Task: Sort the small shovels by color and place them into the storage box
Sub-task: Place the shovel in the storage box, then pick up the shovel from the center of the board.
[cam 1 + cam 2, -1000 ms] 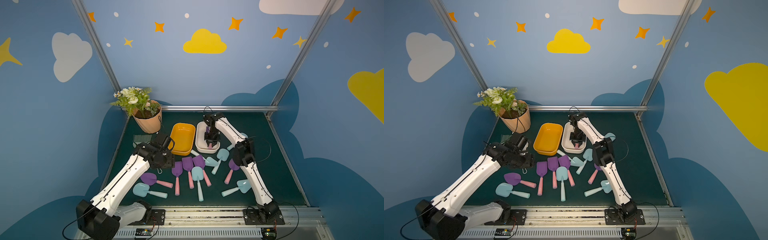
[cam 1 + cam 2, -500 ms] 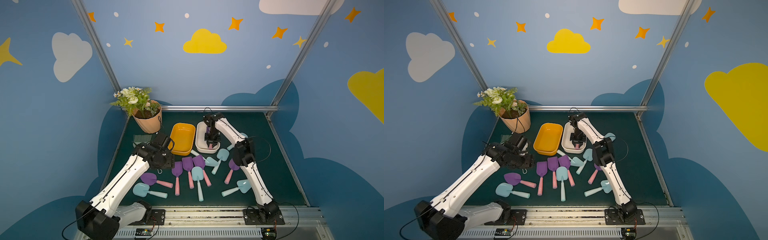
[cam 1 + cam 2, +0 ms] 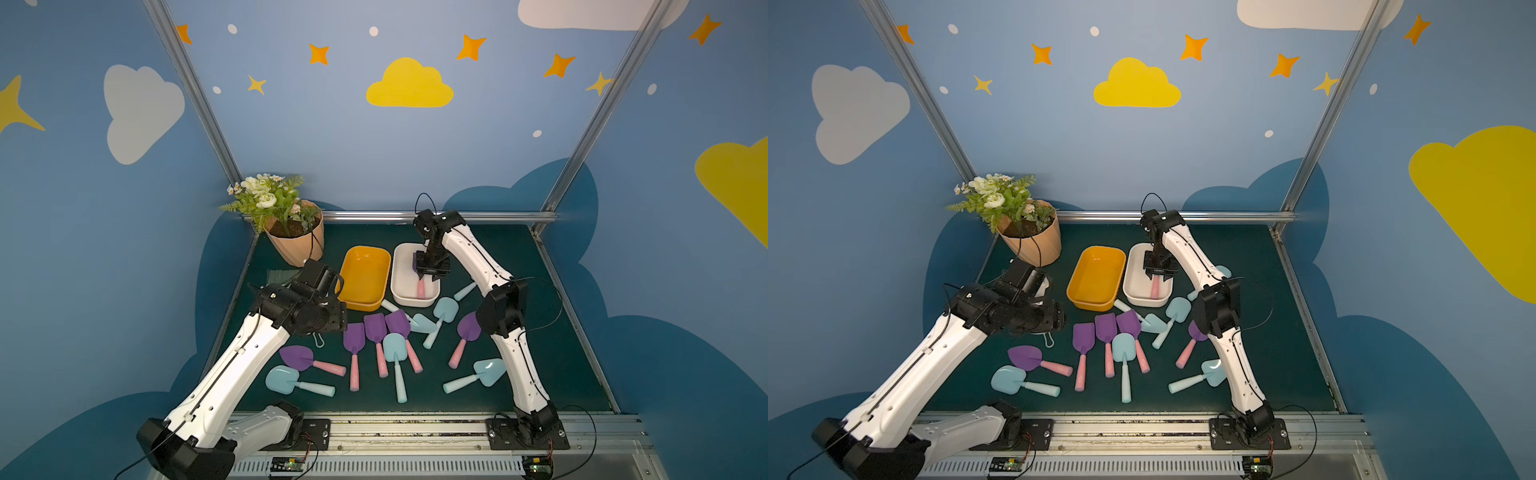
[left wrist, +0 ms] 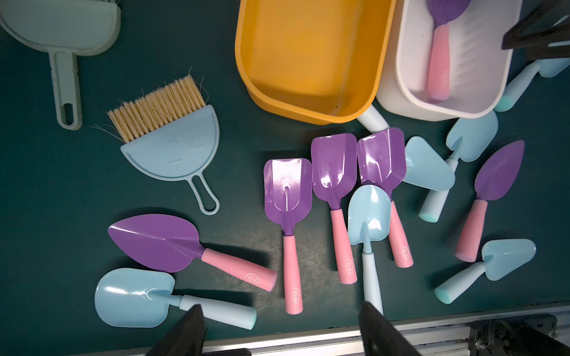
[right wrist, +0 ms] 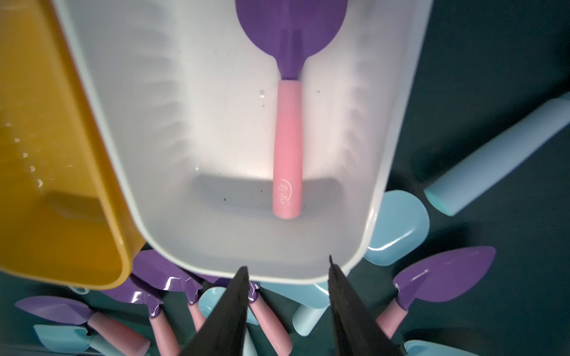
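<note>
Two storage boxes stand side by side at the back, a yellow tub (image 3: 365, 278) with nothing in it and a white tub (image 3: 397, 270). One purple shovel with a pink handle (image 5: 288, 148) lies flat in the white tub, also seen in a top view (image 3: 421, 287). My right gripper (image 5: 287, 263) hangs open just above it, touching nothing. Several purple shovels (image 3: 354, 338) and pale blue shovels (image 3: 395, 347) lie loose in front of the tubs. High over the left of the table, my left gripper (image 4: 280, 305) is open and holds nothing.
A peach flowerpot (image 3: 295, 237) with flowers stands at the back left. A light blue bristle brush (image 4: 172, 148) and a grey-green dustpan (image 4: 61, 37) lie left of the yellow tub. The metal rail (image 3: 415, 419) runs along the table's front edge.
My right gripper's jaws have spread apart over the white tub, and the purple shovel now lies free inside it. The left arm has hardly moved.
</note>
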`<act>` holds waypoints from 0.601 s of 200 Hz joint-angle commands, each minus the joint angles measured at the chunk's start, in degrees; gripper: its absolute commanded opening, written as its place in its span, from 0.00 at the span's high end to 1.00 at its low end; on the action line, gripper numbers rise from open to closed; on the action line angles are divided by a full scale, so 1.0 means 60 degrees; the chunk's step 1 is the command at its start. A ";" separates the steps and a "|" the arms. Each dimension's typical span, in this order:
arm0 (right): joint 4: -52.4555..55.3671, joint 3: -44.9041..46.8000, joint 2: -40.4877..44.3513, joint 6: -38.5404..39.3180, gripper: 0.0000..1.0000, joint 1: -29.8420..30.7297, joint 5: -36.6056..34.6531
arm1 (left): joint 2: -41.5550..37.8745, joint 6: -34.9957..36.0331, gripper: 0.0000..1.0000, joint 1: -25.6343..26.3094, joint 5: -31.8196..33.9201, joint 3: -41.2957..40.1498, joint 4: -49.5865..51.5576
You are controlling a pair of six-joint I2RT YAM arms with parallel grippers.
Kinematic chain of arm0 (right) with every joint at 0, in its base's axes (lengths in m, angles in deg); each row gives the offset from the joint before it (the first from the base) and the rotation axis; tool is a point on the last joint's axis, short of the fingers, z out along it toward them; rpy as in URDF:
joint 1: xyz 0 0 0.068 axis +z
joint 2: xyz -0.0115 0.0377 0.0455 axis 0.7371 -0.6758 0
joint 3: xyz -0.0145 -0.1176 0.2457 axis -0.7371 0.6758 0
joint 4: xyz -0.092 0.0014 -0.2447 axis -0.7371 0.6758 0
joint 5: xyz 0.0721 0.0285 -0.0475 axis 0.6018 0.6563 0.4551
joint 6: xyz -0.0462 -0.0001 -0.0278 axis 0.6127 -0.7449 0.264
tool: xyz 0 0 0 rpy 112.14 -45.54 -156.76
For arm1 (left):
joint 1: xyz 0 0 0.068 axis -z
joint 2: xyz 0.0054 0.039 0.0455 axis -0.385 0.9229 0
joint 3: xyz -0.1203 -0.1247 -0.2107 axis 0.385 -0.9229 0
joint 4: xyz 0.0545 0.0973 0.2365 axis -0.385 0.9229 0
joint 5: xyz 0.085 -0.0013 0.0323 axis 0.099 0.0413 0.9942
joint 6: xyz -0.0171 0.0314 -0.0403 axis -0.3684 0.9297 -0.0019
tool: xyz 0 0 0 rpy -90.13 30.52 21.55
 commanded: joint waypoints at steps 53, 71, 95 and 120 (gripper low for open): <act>0.0769 0.2399 0.4207 0.0386 0.57 0.0711 -0.0721 | -0.0020 -0.0671 0.25 0.1197 0.1075 0.0524 0.1368; 0.0481 0.3728 0.5280 0.0332 0.57 0.1011 -0.0870 | 0.0009 -0.1158 0.25 0.1735 0.1386 0.0347 0.1477; 0.0020 0.5541 0.6646 0.0039 0.57 0.1386 -0.0926 | 0.0043 -0.2109 0.25 0.2211 0.1938 0.0003 0.1777; -0.0409 0.7098 0.7801 -0.0234 0.57 0.1526 -0.0882 | 0.0028 -0.3309 0.25 0.2354 0.2340 -0.0367 0.2081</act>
